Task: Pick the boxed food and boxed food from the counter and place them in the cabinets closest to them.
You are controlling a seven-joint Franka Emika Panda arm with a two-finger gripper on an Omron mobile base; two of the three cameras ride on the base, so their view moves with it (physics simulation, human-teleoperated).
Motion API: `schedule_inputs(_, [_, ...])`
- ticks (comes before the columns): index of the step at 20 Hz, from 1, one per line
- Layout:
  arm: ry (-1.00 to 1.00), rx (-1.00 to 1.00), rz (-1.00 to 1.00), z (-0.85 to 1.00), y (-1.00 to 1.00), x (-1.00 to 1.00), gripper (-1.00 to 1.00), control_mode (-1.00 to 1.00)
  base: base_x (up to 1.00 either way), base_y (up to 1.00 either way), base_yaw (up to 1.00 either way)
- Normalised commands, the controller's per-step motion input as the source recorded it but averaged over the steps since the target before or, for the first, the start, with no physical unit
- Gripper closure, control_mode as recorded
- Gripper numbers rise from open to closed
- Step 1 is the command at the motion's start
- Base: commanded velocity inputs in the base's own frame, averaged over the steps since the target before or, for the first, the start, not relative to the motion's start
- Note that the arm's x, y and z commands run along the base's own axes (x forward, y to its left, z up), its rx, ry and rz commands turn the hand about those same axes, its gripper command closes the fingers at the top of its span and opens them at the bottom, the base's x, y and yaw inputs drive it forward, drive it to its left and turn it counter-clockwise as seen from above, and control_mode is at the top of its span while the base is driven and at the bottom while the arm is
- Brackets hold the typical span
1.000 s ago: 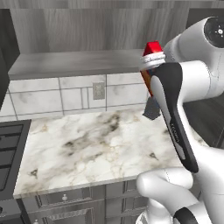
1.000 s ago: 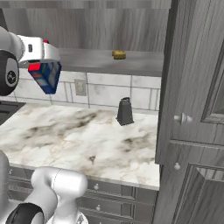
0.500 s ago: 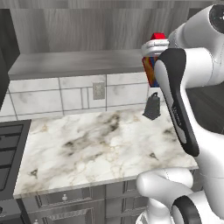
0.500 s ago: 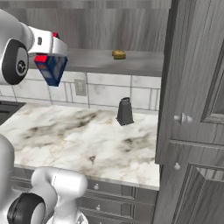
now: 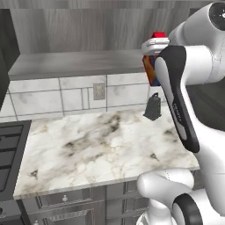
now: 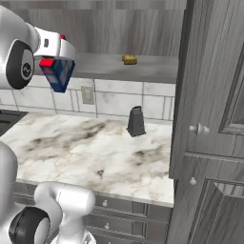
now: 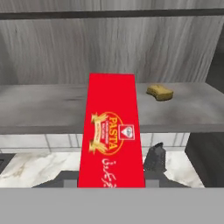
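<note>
A slim red boxed food carton (image 7: 111, 135) with yellow "PASTA" print is clamped between the two fingers of my gripper (image 7: 112, 178), which is shut on it. It hangs high above the white marble counter (image 5: 88, 149), level with the front edge of the open cabinet's grey shelf board (image 7: 43, 105). In the right base view the gripper (image 6: 56, 62) holds the box (image 6: 58, 76) tilted, blue side down, in front of the shelf's left part. In the left base view the box (image 5: 150, 70) peeks out beside my arm.
A small yellow-brown lump (image 6: 129, 59) lies on the shelf toward the right. A dark grater (image 6: 136, 122) stands on the counter by the tiled wall. A tall dark grey cabinet (image 6: 209, 119) closes the right side. The black stove (image 5: 9, 149) borders the counter's left end.
The gripper has carried the red box upward and slightly nearer the shelf. The grater and the lump on the shelf have not moved.
</note>
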Motion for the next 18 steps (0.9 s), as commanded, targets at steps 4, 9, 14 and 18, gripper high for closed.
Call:
schedule_inputs(4, [0.0, 0.0, 0.0, -0.01, 0.0, 0.33, 1.0, -1.0, 0.0, 0.0, 0.0])
schedule_inputs(9, [0.0, 0.02, -0.01, 0.05, 0.0, 0.45, 1.0, -1.0, 0.0, 0.0, 0.0])
schedule_inputs(14, [0.0, 0.01, -0.01, 0.04, 0.0, 0.51, 1.0, -1.0, 0.0, 0.0, 0.0])
schedule_inputs(18, [0.0, 0.0, -0.02, 0.0, 0.03, 0.53, 1.0, -1.0, 0.0, 0.0, 0.0])
